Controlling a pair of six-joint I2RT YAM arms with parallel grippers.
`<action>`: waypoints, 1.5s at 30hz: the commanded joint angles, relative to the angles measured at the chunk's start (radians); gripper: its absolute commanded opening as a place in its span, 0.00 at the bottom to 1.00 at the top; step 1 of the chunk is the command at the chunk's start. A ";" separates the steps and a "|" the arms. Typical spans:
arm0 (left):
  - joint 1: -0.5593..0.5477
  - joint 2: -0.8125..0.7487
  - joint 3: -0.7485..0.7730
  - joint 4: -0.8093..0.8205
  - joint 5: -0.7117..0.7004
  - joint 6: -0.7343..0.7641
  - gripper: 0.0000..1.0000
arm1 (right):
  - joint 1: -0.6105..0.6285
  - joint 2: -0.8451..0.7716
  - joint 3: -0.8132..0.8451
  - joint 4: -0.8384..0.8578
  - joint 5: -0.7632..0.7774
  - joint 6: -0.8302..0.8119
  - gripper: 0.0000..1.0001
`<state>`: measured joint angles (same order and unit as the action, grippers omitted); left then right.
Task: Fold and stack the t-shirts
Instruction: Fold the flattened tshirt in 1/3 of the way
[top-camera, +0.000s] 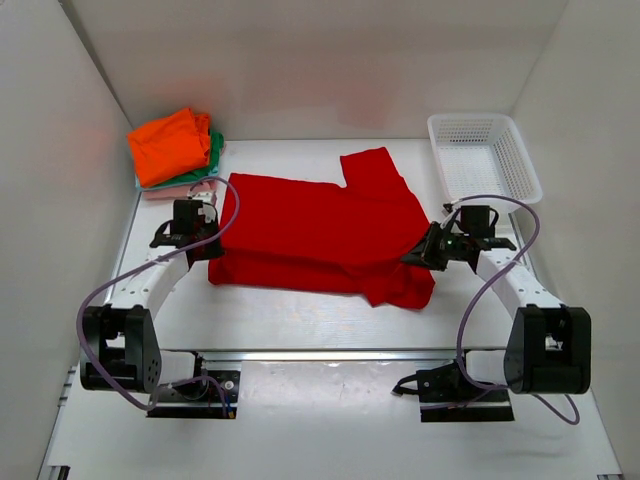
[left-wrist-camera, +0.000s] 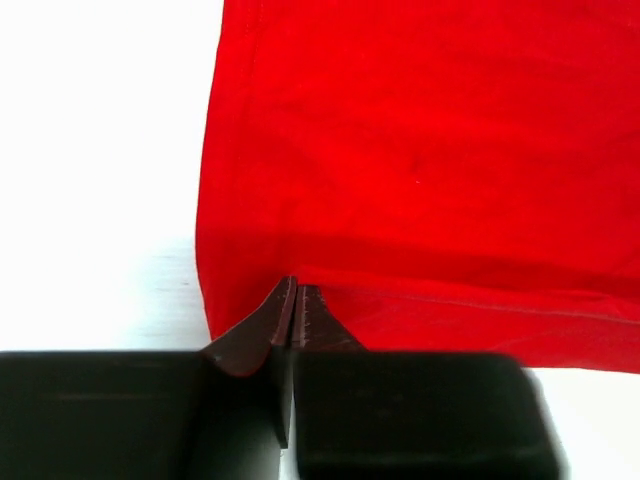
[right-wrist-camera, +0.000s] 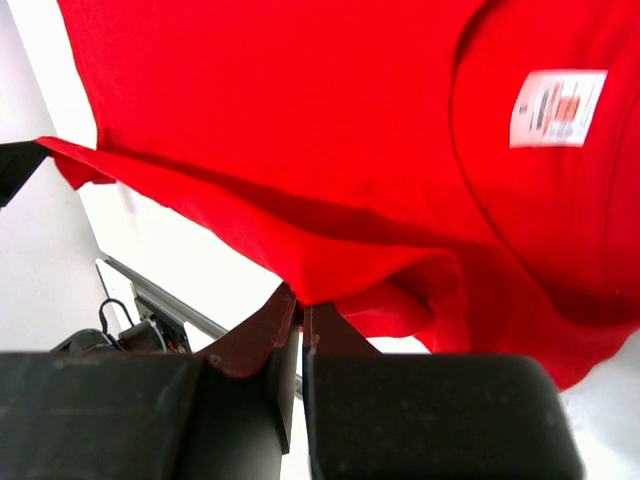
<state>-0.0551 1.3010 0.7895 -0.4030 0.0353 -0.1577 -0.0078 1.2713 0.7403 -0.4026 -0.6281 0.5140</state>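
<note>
Bright red cloth t-shirt (top-camera: 320, 225) lies mid-bench (top-camera: 300, 320), near part doubled over, one sleeve pointing to the far side. Your right gripper (right-wrist-camera: 300, 310): jaws clenched on the shirt's right fold, cloth lifted there. Your left gripper (left-wrist-camera: 295, 300): jaws pressed together at the left hem; cloth pinched or not, cannot tell. Folded orange shirt (top-camera: 170, 145) tops the green one (top-camera: 215, 150) and the pale pink one (top-camera: 175, 188), far-left corner.

Soft, matt cloth is seen in the red t-shirt (top-camera: 310, 230); white plastic mesh is noted in the basket (top-camera: 485, 160); the table (top-camera: 300, 322) is shown smooth.
</note>
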 joint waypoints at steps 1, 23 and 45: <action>-0.005 0.013 0.053 -0.022 -0.034 0.038 0.14 | 0.006 0.031 0.062 0.062 0.021 -0.029 0.00; -0.049 0.146 0.179 -0.123 -0.135 0.106 0.55 | 0.095 0.301 0.235 0.076 0.303 -0.098 0.36; -0.270 0.330 0.182 -0.157 -0.117 0.010 0.49 | 0.135 0.224 0.179 0.082 0.354 -0.101 0.45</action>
<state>-0.3172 1.6470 0.9493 -0.5484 -0.0574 -0.1303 0.1242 1.5414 0.9215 -0.3584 -0.2565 0.4213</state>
